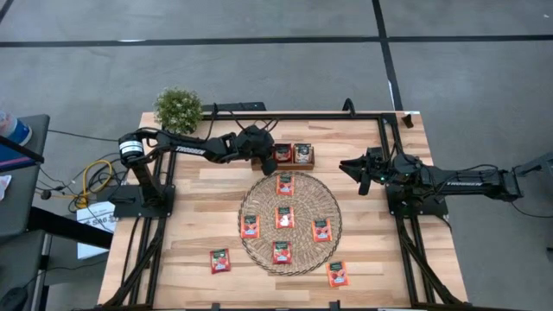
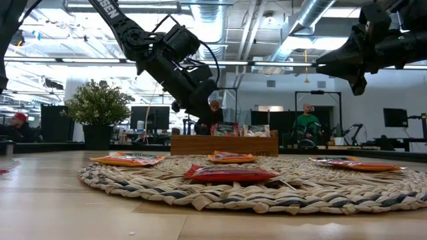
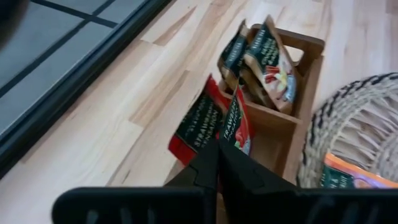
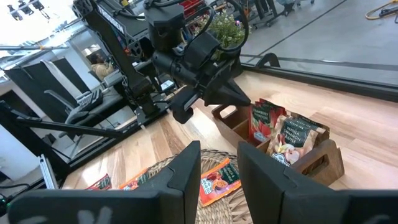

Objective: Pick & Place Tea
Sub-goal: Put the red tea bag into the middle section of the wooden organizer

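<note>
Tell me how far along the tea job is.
Done: several sachets stand in the tray. In hand: the left claw is shut at a red sachet by the tray's near compartment. Left: five sachets on the mat, two on the table. The right claw waits.

Left gripper [image 4: 244,98] hovers beside the wooden tray [image 4: 292,155] of tea sachets [image 4: 264,121], possibly touching one, near the table's edge.

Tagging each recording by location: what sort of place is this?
Probably an open-plan office or robotics lab: monitors behind the table, exposed ceiling ducts, and a seated person.
</note>
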You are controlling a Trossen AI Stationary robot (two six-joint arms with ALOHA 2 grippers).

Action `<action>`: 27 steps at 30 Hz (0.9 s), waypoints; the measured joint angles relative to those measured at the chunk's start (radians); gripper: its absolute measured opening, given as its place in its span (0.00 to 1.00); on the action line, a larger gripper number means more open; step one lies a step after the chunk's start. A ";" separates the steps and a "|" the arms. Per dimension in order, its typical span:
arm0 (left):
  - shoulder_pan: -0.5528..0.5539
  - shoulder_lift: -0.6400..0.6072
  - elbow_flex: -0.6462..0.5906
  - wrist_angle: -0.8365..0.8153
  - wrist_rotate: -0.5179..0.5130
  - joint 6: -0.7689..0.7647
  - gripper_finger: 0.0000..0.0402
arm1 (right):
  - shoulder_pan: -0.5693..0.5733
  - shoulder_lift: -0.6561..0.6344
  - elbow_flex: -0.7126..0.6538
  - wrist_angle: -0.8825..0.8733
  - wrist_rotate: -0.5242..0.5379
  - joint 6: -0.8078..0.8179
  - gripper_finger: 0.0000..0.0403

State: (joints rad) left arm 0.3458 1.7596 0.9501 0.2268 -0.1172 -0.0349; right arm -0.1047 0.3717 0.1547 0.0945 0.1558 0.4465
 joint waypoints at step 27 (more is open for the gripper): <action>-0.116 -0.412 0.103 -0.427 -0.007 -0.023 0.30 | 0.000 0.000 0.000 0.005 -0.001 0.000 0.24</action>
State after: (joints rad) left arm 0.2302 1.3479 1.0534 -0.2002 -0.1246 -0.0577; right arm -0.1051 0.3717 0.1547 0.0995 0.1548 0.4465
